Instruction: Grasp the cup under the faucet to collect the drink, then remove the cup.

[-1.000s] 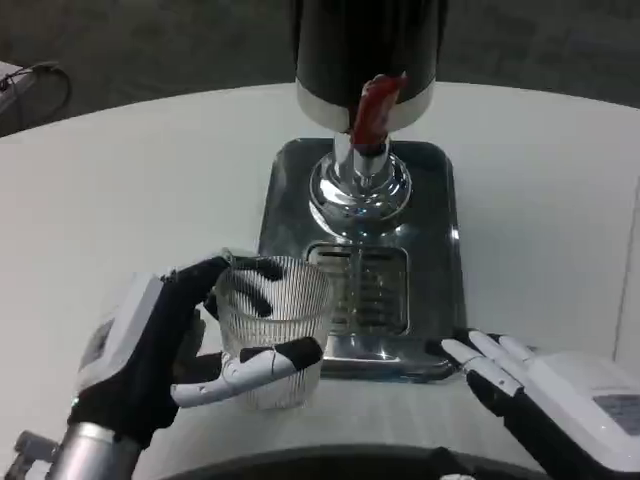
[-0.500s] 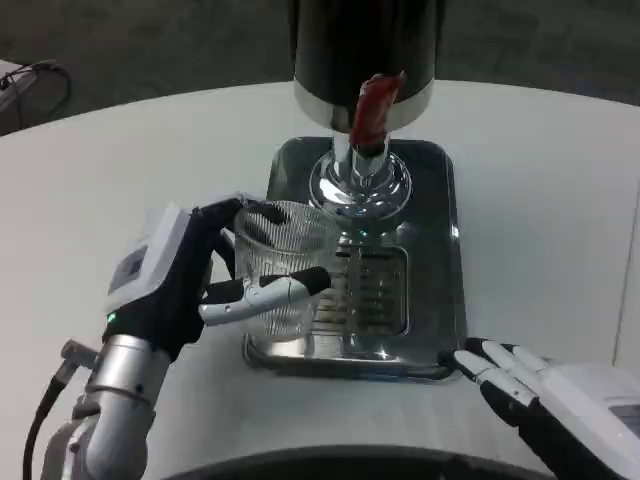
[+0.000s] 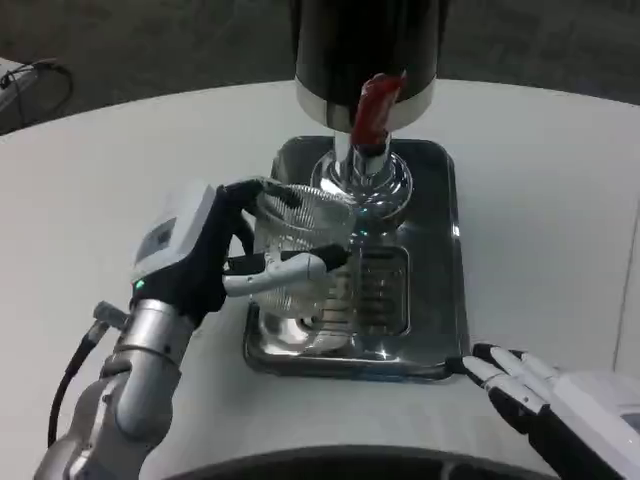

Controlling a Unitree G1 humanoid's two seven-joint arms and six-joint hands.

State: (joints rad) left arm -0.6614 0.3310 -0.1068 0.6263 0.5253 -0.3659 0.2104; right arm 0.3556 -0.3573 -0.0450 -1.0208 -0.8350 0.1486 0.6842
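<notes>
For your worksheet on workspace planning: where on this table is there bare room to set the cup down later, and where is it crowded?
Bare white table lies left of the metal tray, beyond the left hand, and also right of the tray, above the right hand. It is crowded on the tray: the left hand holds the cup close to the dispenser and its red tap lever.

head view | high, from robot's head/chest | faces down and forward at white table (image 3: 110,190) | close
</notes>
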